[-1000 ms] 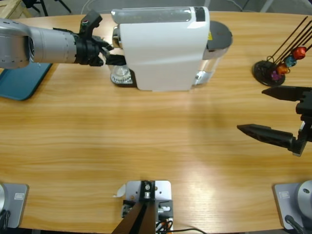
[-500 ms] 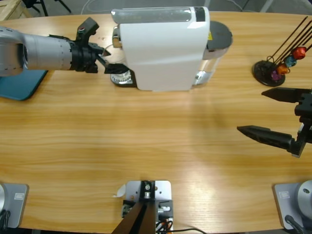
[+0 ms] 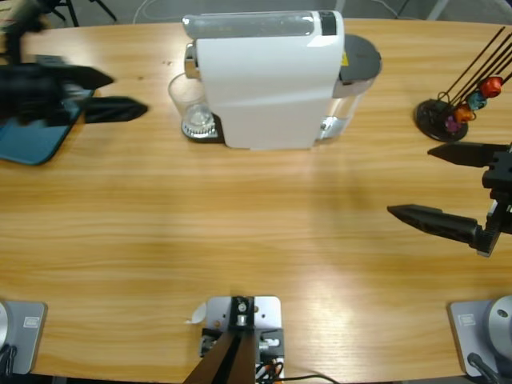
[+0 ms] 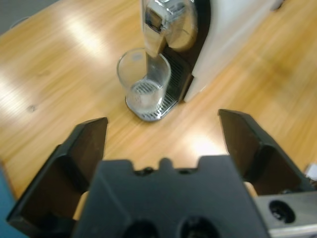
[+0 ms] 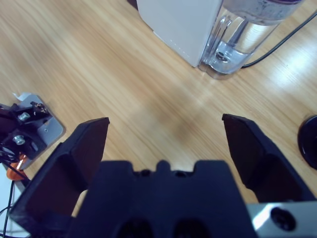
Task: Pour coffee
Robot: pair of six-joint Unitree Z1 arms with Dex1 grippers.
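A small clear glass stands upright on the drip tray under the spout of the white coffee machine. In the left wrist view the glass looks clear down to the grate; coffee is out of view. My left gripper hangs open to the left of the glass, well apart from it, its jaws spread wide with nothing between them. Far right, my right gripper is open and empty above bare table.
A blue tray lies at the left edge under the left arm. A black capsule stand with coloured capsules is at the back right. The machine's clear water tank sits at its right end.
The left gripper has pulled back to the left, away from the glass, and its jaws have spread. The glass stays on the drip tray. The right arm has not moved.
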